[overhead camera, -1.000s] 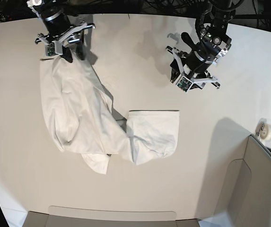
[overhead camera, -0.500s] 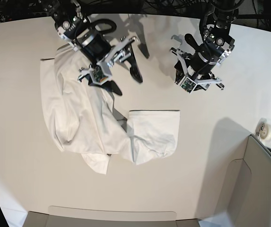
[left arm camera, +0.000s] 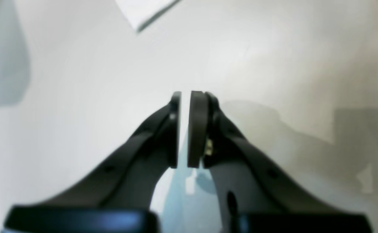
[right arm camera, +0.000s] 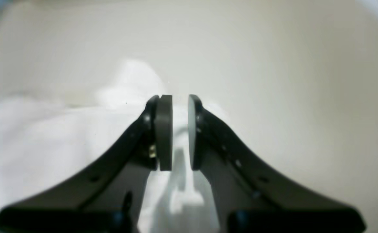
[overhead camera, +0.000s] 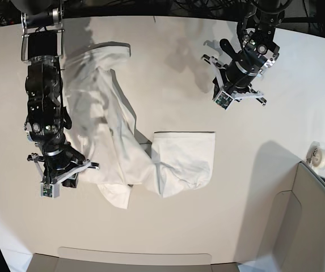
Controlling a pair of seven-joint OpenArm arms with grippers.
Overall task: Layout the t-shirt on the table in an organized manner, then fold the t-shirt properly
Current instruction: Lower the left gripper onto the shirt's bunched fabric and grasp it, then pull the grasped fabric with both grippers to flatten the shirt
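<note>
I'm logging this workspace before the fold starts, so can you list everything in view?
t-shirt: one, white, crumpled across the table's left and middle, in the base view
table: one, off-white, under everything
panels: grey-beige, along the near and right edges
small round object: one, whitish, at the right edge; too small to identify
cables: dark, beyond the far edge
left gripper: black, over bare table, jaws almost together, empty
right gripper: black, over the shirt's edge, jaws narrowly apart; grip unclear
</note>
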